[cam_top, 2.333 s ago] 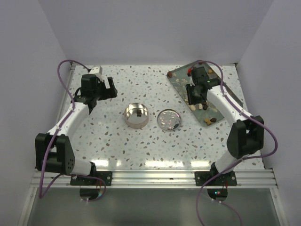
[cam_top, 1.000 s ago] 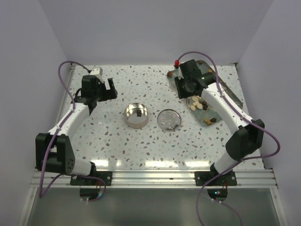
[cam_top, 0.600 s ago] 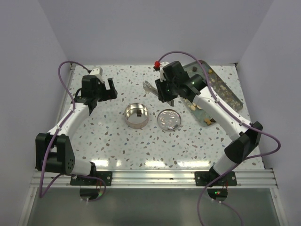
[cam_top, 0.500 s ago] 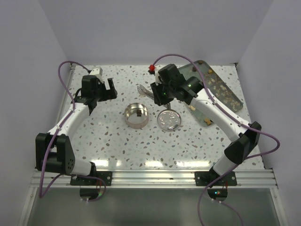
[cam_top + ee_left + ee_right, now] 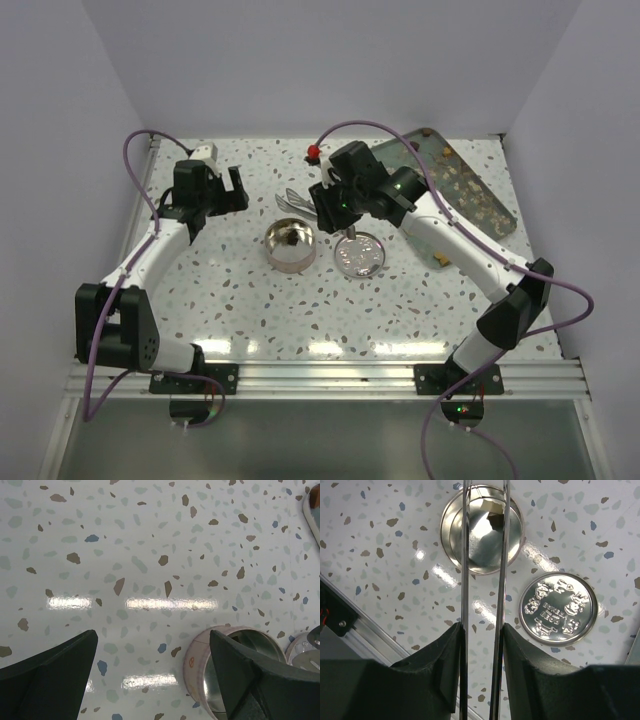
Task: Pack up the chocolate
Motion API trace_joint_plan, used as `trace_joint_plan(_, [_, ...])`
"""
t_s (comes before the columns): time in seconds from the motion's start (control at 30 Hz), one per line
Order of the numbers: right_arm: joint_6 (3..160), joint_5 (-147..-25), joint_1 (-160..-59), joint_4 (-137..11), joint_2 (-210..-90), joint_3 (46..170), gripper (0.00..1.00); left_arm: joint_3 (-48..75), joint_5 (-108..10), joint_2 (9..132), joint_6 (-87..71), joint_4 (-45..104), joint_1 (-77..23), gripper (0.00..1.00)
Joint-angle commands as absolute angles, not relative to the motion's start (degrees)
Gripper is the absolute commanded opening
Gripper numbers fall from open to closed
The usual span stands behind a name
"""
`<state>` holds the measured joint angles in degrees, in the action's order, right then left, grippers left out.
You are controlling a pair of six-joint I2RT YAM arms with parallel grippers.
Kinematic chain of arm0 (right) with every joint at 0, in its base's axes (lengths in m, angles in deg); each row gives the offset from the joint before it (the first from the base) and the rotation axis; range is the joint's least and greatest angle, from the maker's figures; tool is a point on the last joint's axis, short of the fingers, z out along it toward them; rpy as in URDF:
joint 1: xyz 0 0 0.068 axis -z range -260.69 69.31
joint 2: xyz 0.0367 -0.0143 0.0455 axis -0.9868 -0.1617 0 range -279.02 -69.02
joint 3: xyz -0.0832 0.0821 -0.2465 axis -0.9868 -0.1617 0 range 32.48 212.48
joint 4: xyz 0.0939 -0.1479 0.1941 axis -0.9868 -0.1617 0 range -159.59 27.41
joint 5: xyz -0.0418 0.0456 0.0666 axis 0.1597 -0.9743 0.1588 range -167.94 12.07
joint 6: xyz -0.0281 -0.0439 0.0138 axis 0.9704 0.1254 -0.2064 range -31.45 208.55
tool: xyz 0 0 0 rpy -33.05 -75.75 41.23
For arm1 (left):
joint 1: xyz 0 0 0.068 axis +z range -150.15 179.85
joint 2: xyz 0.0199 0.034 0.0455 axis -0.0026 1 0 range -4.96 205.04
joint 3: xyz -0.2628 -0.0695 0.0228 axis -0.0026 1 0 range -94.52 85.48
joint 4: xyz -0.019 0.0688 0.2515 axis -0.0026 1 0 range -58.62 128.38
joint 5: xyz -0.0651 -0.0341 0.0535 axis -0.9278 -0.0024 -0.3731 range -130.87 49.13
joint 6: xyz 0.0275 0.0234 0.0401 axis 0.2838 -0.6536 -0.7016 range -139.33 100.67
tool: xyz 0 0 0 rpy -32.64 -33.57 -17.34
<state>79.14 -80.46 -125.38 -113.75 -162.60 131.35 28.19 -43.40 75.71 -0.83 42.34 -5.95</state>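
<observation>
Where the tongs [image 5: 465, 555] end, chocolate [image 5: 494, 521] is seen inside the tin [image 5: 451, 535].
The tongs are clamped in the right gripper [image 5: 482, 630] and pointed at 10 o'clock over the tin; the left gripper [image 5: 152, 650] is spread wide, farther off.

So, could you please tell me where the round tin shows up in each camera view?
Top external: tin mid-table, lid just right of it.
Left wrist: tin bottom right, partly hidden; lid at the right edge.
Right wrist: tin top centre, behind the tongs; lid lower right.
Shared landmark: the lid.
</observation>
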Motion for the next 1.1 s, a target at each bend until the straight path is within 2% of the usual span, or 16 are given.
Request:
trace_joint_plan(0.0, [79.58,-81.28,-125.78,-112.08,-162.01,131.53,0.40,27.91,-42.63,73.79,-0.17,41.66,-6.30,1.00])
trace_joint_plan(0.37, [80.37,-74.95,-123.33,-111.99,-161.22,129.51,0.39,28.00,-42.63,73.71,-0.26,41.66,-6.30,1.00])
trace_joint_plan(0.77, [83.89,-74.42,-100.67,-107.33,-160.60,122.83,0.39,26.60,-42.45,73.62,-1.23,42.71,-6.39,1.00])
trace_joint_plan(1.07, [86.09,-73.54,-90.20,-105.40,-160.43,117.56,0.41,25.98,-42.28,73.18,-2.37,43.51,-6.30,1.00])
